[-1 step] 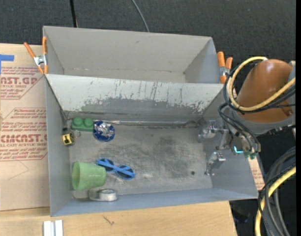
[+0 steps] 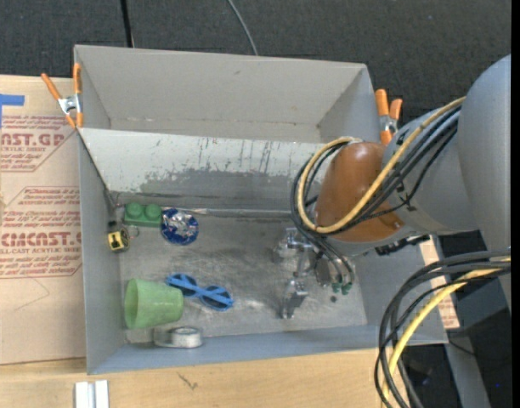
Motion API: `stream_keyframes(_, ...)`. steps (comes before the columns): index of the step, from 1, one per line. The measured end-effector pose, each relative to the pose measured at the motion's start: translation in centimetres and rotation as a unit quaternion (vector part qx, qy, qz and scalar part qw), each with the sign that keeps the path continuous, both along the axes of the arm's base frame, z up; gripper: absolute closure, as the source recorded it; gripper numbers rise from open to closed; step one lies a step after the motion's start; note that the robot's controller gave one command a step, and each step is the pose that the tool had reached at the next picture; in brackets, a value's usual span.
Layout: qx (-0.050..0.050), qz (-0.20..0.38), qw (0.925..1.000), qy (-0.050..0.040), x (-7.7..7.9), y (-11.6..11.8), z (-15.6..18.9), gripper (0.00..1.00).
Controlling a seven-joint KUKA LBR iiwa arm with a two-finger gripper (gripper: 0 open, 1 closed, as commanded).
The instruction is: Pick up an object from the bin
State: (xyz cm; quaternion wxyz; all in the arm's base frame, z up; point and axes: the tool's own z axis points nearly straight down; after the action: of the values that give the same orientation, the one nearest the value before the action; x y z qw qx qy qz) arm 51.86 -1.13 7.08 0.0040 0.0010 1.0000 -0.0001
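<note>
1. The two-finger gripper point(image 2: 292, 277) sits at 4 o'clock in the grey metal bin point(image 2: 243, 266), its fingers spread wide over bare floor.
2. The nearest thing, a blue plastic double-loop piece point(image 2: 200, 291), lies well apart at the gripper's 9 o'clock.
3. Risk: closing here would probably grasp nothing.

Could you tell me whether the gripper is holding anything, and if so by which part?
Nothing is held. The gripper is open over bare floor on the right of the bin, apart from the green cup.

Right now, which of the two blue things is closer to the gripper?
The flat blue looped piece beside the green cup; the shiny blue ball lies farther from the gripper.
</note>
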Motion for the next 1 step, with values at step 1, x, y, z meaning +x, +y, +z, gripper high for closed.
stream_keyframes(1, 0.001, 0.058, 0.9983, 0.0018, -1.37, 8.79, 4.94, 0.0)
